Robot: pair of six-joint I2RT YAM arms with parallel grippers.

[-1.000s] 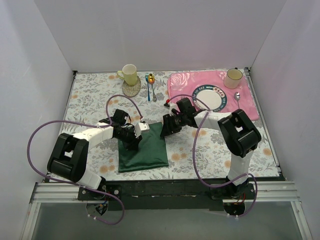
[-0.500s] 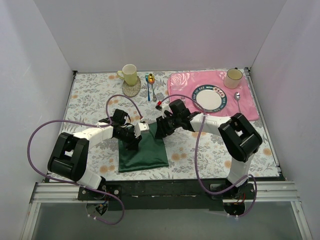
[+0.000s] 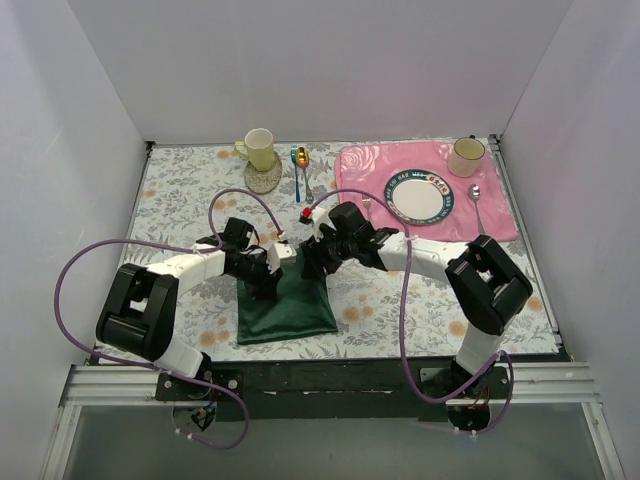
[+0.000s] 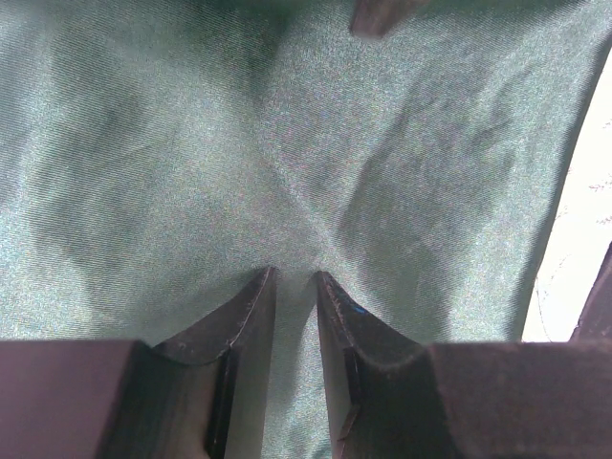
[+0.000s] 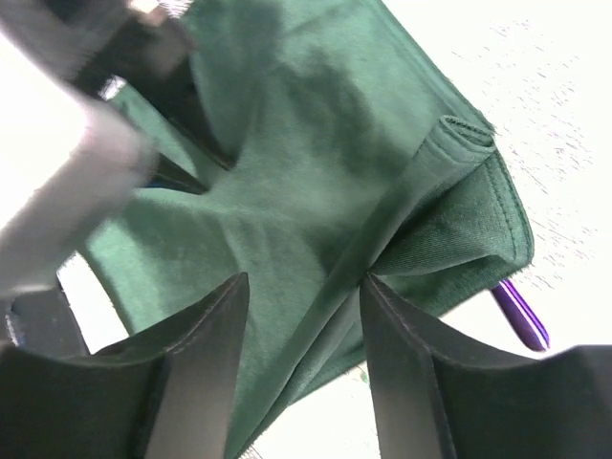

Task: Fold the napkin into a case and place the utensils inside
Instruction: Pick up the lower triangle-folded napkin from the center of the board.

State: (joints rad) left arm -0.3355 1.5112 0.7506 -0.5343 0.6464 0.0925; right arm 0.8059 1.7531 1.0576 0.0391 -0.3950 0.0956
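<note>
The dark green napkin (image 3: 285,310) lies folded on the floral table between the arms, its far right corner drawn in to the left. My left gripper (image 3: 268,274) is at its far left part, and the left wrist view shows the fingertips (image 4: 295,277) pinched on the cloth (image 4: 287,143), with creases running out from them. My right gripper (image 3: 311,264) is over the far right part. Its jaws (image 5: 304,282) stand open astride a raised fold of the napkin (image 5: 316,143). One purple utensil tip (image 5: 521,316) pokes out from under the cloth; the rest is hidden.
A pink placemat (image 3: 500,210) at the far right holds a plate (image 3: 418,195), a cup (image 3: 466,155) and a silver spoon (image 3: 476,198). A yellow mug (image 3: 259,148) on a coaster and blue and gold spoons (image 3: 299,170) lie at the far middle. White walls enclose the table.
My right gripper has moved left across the napkin's far edge, and the cloth's far right corner has come left with it. My left gripper has stayed on the cloth.
</note>
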